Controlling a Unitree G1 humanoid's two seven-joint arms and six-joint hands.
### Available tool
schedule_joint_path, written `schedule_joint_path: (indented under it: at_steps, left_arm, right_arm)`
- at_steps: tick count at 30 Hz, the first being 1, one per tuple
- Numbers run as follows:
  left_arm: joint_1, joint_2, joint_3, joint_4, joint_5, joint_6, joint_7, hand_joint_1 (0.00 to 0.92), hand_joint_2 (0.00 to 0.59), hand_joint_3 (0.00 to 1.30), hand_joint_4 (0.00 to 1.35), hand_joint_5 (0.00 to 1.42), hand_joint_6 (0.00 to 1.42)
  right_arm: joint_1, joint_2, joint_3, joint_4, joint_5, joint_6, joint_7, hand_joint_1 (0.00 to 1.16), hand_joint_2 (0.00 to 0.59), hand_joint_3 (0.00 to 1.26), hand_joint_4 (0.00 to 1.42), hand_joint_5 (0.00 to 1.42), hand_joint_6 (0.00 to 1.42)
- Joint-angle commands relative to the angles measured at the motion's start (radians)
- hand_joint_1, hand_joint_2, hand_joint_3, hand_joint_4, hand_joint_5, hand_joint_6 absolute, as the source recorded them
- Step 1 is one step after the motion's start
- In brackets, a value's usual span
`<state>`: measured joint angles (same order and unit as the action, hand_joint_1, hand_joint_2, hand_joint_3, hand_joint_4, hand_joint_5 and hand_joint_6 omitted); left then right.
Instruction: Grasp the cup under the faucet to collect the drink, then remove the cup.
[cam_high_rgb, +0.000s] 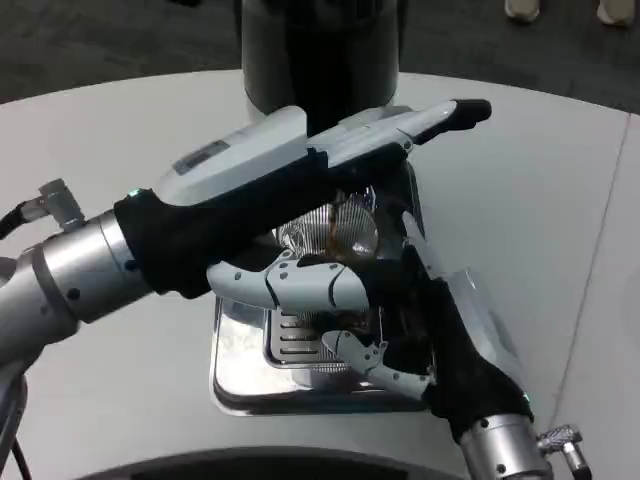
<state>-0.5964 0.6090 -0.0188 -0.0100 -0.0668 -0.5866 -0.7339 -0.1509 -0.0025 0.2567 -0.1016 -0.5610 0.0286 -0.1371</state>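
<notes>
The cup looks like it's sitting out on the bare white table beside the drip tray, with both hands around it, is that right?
Not quite. The head view shows the cup over the shiny metal drip tray in front of the dark dispenser, not on the bare table. The right hand is open beside it; the left hand is open above it.

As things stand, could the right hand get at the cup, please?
Probably yes: the right hand is open close beside the clear cup above the drip tray, though the left hand above hides part of the view.
</notes>
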Motion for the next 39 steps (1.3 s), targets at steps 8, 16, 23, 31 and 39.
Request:
schedule_joint_path:
  at_steps: [8, 16, 23, 31, 39]
  left_arm:
    - [0.024, 0.009, -0.016, -0.022, 0.02, -0.003, 0.004, 0.0, 0.202, 0.0, 0.0, 0.03, 0.0]
    - [0.026, 0.01, -0.015, -0.022, 0.018, -0.003, 0.006, 0.0, 0.202, 0.0, 0.0, 0.03, 0.0]
    - [0.026, 0.012, -0.014, -0.019, 0.017, -0.005, 0.006, 0.0, 0.202, 0.0, 0.0, 0.03, 0.0]
    - [0.026, 0.011, -0.008, -0.014, 0.018, -0.004, 0.011, 0.0, 0.2, 0.0, 0.0, 0.03, 0.0]
    - [0.034, 0.001, 0.008, -0.012, 0.017, -0.003, 0.039, 0.0, 0.207, 0.0, 0.0, 0.03, 0.0]
  right_arm:
    - [-0.059, -0.006, 0.004, 0.083, 0.055, -0.04, -0.012, 0.66, 0.209, 0.0, 0.04, 0.0, 0.16]
    - [-0.089, 0.006, 0.0, 0.121, 0.075, -0.047, -0.027, 0.67, 0.21, 0.0, 0.04, 0.0, 0.16]
    - [-0.117, 0.013, 0.003, 0.158, 0.086, -0.057, -0.044, 0.67, 0.211, 0.0, 0.04, 0.0, 0.16]
    - [-0.151, 0.026, 0.004, 0.205, 0.1, -0.069, -0.056, 0.68, 0.213, 0.0, 0.06, 0.0, 0.16]
    - [-0.164, 0.03, 0.004, 0.23, 0.104, -0.084, -0.059, 0.7, 0.209, 0.0, 0.08, 0.01, 0.17]
